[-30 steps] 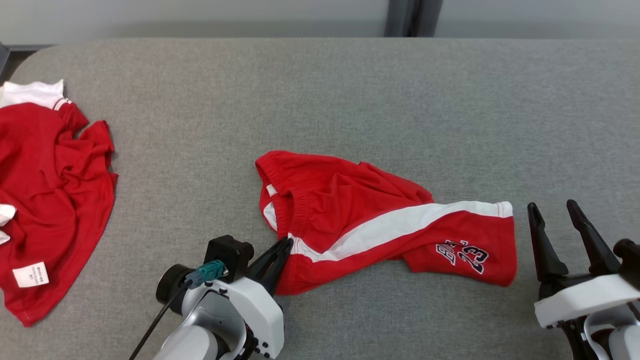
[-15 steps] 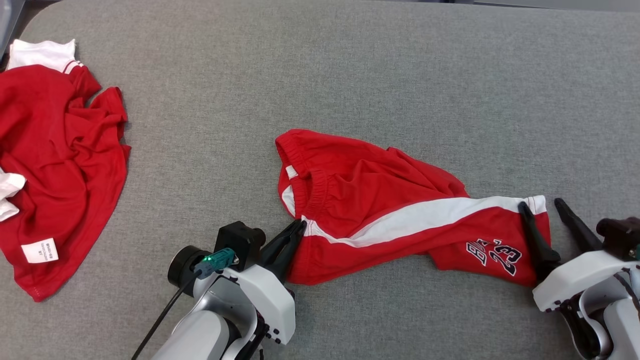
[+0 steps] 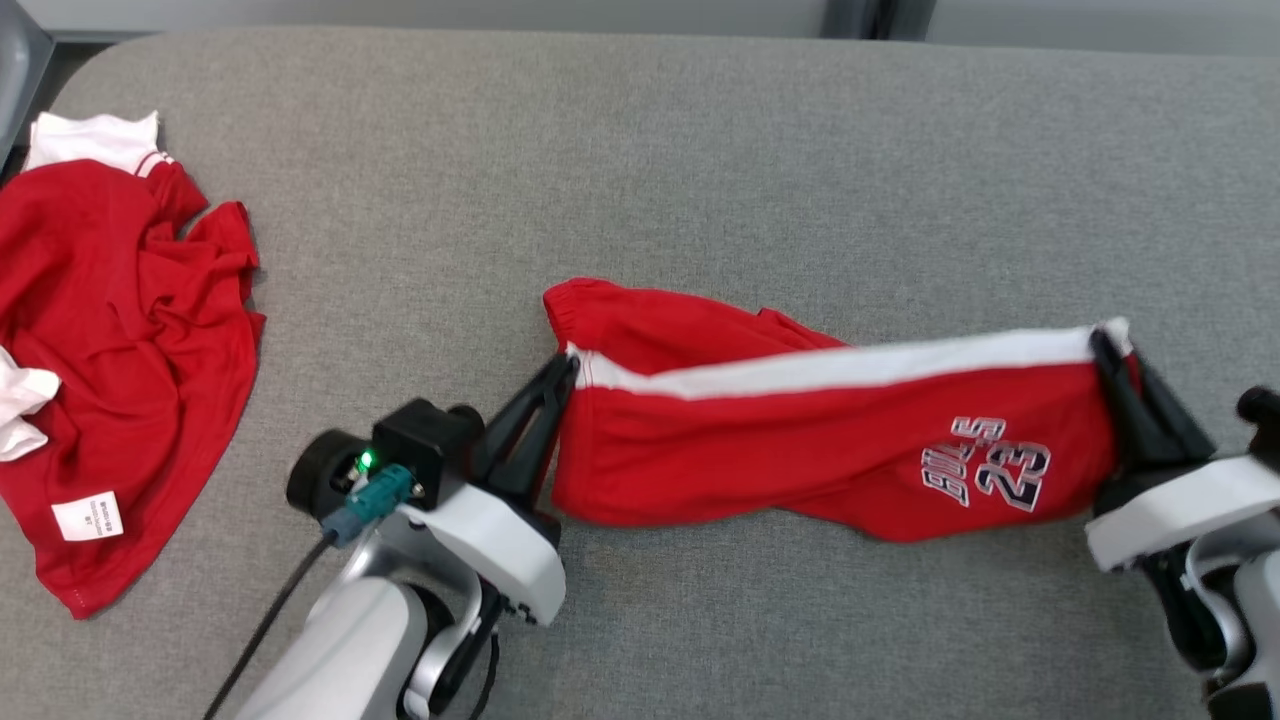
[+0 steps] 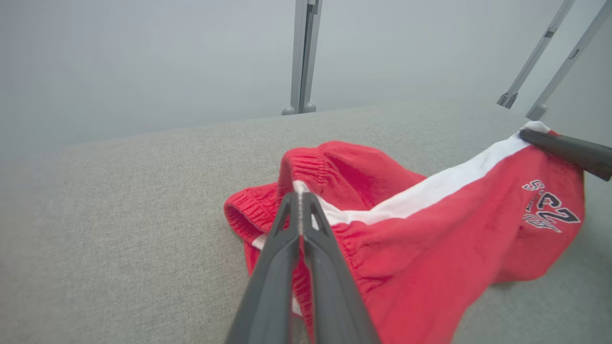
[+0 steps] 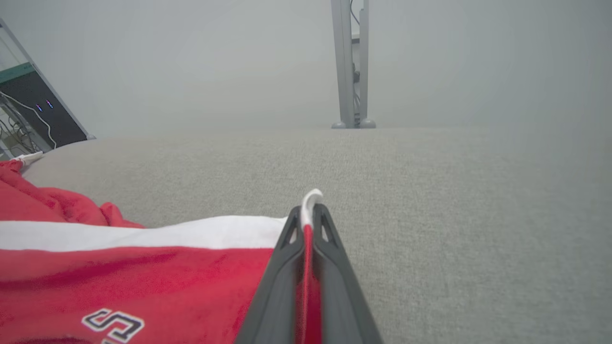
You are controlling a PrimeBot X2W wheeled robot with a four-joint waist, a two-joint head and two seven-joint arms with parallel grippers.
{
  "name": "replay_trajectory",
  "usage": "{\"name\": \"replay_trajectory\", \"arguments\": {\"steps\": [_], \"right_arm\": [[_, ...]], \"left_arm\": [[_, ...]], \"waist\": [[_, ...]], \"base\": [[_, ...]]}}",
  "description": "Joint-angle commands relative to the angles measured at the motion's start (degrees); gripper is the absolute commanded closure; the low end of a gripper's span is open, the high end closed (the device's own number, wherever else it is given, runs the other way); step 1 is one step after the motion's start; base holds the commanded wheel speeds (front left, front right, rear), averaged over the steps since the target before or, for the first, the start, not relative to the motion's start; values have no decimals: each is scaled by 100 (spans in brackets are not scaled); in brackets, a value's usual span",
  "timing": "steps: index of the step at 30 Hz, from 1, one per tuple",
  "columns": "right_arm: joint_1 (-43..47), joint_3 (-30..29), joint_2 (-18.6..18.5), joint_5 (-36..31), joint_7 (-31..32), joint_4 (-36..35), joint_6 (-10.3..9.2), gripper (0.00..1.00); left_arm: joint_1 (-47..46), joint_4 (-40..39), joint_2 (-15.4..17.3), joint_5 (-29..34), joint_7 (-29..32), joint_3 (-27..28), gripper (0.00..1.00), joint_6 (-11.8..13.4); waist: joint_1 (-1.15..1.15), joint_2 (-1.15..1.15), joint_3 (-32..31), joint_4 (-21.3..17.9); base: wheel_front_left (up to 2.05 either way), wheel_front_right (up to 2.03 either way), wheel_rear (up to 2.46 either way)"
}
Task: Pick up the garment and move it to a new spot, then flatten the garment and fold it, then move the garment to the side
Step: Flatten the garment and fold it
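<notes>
Head view: red jersey shorts with a white stripe (image 3: 800,450) stretch across the grey fabric tabletop (image 3: 700,150), left gripper (image 3: 565,370) clamped on the waistband (image 3: 575,300), right gripper (image 3: 1105,345) clamped on the hem (image 3: 1120,327). Left wrist view: a grey metal post (image 4: 303,57) against a pale wall (image 4: 143,57). Right wrist view: a dark cabinet (image 5: 33,110) beyond the table's edge.

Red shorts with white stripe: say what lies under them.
The grey fabric tabletop shows around the red shorts, pinched by left gripper and right gripper; beneath the cloth is covered.

Red shorts (image 3: 800,440) with white stripe; grey table (image 3: 700,150).
</notes>
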Motion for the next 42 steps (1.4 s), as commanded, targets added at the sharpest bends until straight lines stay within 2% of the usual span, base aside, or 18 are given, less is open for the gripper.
{"name": "replay_trajectory", "arguments": {"steps": [1,9,19,29,35,42], "right_arm": [[-131,-115,-64,-5,-109,-254,2,100],[-605,-484,-59,-153,-192,-1289,2,100],[-1630,-589,-148,-222,249,-2111,2,100],[-1910,-408,-253,-20,576,-1924,2,100],[-2220,-384,-345,269,582,-1592,2,100],[-3282,-92,-362,698,405,-790,2,100]], "left_arm": [[-210,-153,77,33,-28,92,100,40],[-991,-506,269,61,44,468,100,65],[-2281,-563,338,11,189,772,100,-89],[-2559,-238,234,-145,-30,848,100,-147],[-2776,69,118,-115,-334,910,100,-88],[-3577,921,-143,-26,-996,848,100,-335]], "waist": [[0,0,-143,-57],[0,0,-525,-253],[0,0,-1018,-541],[0,0,-1197,-600],[0,0,-891,-573],[0,0,-350,-519]], "base": [[0,0,0],[0,0,0],[0,0,0],[0,0,0],[0,0,0],[0,0,0]]}}
